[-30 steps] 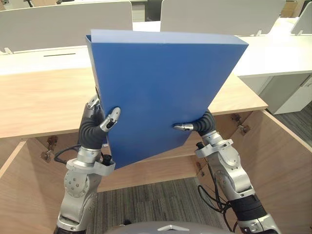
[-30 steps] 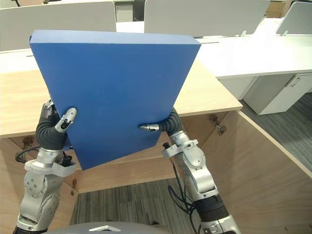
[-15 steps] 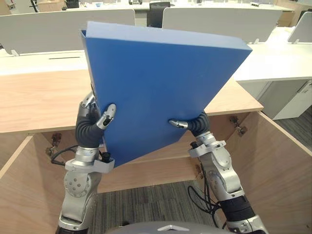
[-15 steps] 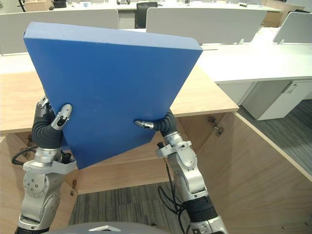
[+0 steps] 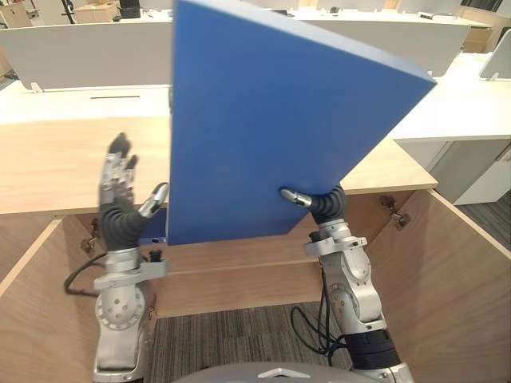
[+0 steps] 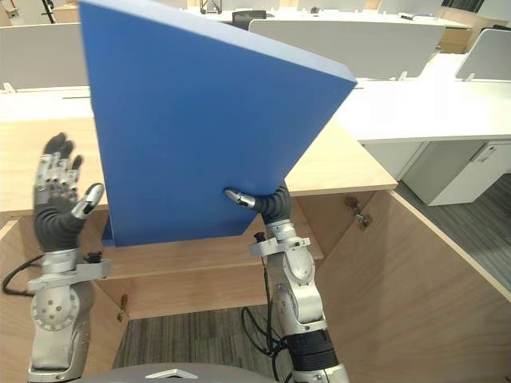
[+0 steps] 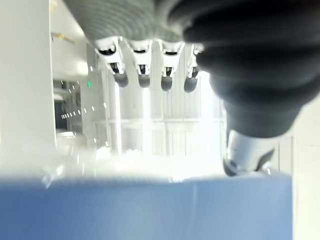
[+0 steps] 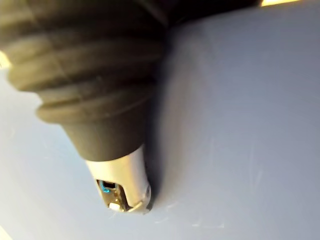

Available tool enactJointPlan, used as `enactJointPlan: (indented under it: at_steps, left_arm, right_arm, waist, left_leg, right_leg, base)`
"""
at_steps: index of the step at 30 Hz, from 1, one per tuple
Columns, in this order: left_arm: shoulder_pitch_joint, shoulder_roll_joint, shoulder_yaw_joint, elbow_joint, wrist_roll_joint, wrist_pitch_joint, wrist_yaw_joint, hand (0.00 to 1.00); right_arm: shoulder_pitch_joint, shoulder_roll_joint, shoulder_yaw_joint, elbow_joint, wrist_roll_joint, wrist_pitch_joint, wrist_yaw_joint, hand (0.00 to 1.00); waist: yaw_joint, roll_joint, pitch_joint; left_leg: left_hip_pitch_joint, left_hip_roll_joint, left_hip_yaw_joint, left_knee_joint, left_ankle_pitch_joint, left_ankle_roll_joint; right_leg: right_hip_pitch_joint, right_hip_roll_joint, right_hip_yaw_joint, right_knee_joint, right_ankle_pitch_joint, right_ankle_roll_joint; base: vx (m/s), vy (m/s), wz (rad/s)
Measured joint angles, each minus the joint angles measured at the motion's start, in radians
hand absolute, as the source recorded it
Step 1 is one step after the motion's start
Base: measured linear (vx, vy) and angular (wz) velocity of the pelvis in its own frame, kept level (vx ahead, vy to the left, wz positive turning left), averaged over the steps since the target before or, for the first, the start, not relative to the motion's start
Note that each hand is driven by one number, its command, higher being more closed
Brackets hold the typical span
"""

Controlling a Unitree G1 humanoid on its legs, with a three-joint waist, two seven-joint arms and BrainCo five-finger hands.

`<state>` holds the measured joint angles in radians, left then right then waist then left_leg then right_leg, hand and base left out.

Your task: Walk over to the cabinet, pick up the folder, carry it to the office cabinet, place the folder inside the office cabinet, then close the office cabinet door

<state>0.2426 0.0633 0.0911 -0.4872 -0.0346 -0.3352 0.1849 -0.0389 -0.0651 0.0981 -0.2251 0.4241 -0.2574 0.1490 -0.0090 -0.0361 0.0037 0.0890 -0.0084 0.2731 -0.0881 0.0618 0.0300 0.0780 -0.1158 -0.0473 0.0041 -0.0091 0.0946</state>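
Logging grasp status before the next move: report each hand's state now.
Left hand: open, fingers straight, holding nothing.
Right hand: shut on the blue folder, thumb on its front face.

**Open-plan office.** Rows of white desks point(image 6: 415, 104) carry low divider screens point(image 5: 80, 52). A black chair point(image 6: 247, 14) stands behind them, and a white drawer unit point(image 6: 471, 163) sits under one tabletop. Grey carpet point(image 6: 479, 231) covers the floor. In the foreground are a wood-grain cabinet point(image 5: 56, 159), its doors point(image 6: 415, 279) swung open, and a blue folder point(image 5: 271, 120).
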Motion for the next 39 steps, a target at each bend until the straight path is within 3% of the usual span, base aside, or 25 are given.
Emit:
enactJointPlan:
  at_steps: [6, 12, 24, 30, 39]
  left_arm:
    - [0.06, -0.048, 0.142, 0.077, -0.003, 0.015, 0.034, 0.0]
    - [0.105, -0.099, 0.179, 0.162, -0.003, 0.051, 0.034, 0.0]
    - [0.154, -0.123, 0.213, 0.74, 0.019, 0.177, 0.018, 0.0]
    - [0.123, -0.118, 0.245, 1.045, 0.022, 0.209, 0.0, 0.0]
    - [0.056, -0.037, 0.16, 1.277, 0.095, 0.218, -0.018, 0.0]
  right_arm:
    - [0.041, 0.018, -0.074, -0.038, -0.002, -0.003, -0.03, 1.0]
    - [0.076, 0.022, -0.102, -0.045, -0.042, -0.003, -0.032, 1.0]
    - [0.176, 0.064, -0.133, -0.046, -0.079, -0.002, -0.072, 1.0]
    - [0.192, 0.059, -0.065, -0.031, -0.078, -0.002, -0.072, 1.0]
    - [0.172, -0.005, 0.116, 0.05, -0.096, -0.001, -0.065, 1.0]
  waist:
    - [0.0, 0.002, 0.002]
    - [0.008, 0.011, 0.009]
    - [0.008, 0.007, 0.022]
    - [0.008, 0.003, 0.026]
    - [0.013, -0.001, 0.042]
  left_leg:
    - [0.001, 0.0, -0.024, 0.0, -0.002, -0.004]
    - [-0.002, 0.001, -0.029, 0.0, -0.003, -0.004]
    - [-0.018, 0.004, -0.044, 0.0, -0.009, -0.012]
    - [-0.017, 0.009, -0.036, 0.0, -0.012, -0.017]
    - [-0.016, 0.021, -0.03, 0.0, -0.016, -0.022]
  right_leg:
    - [0.014, -0.002, -0.023, 0.001, -0.011, -0.004]
    - [0.014, -0.003, -0.028, 0.004, -0.016, -0.001]
    - [0.007, -0.001, -0.047, -0.001, -0.025, -0.001]
    - [0.006, 0.003, -0.046, 0.001, -0.025, 0.001]
    - [0.008, 0.015, -0.04, -0.013, -0.023, -0.005]
  base:
    - [0.02, -0.002, 0.12]
    - [0.0, 0.001, 0.03]
    - [0.03, -0.001, 0.03]
    - [0.03, -0.007, -0.03]
    - [0.01, 0.0, -0.02]
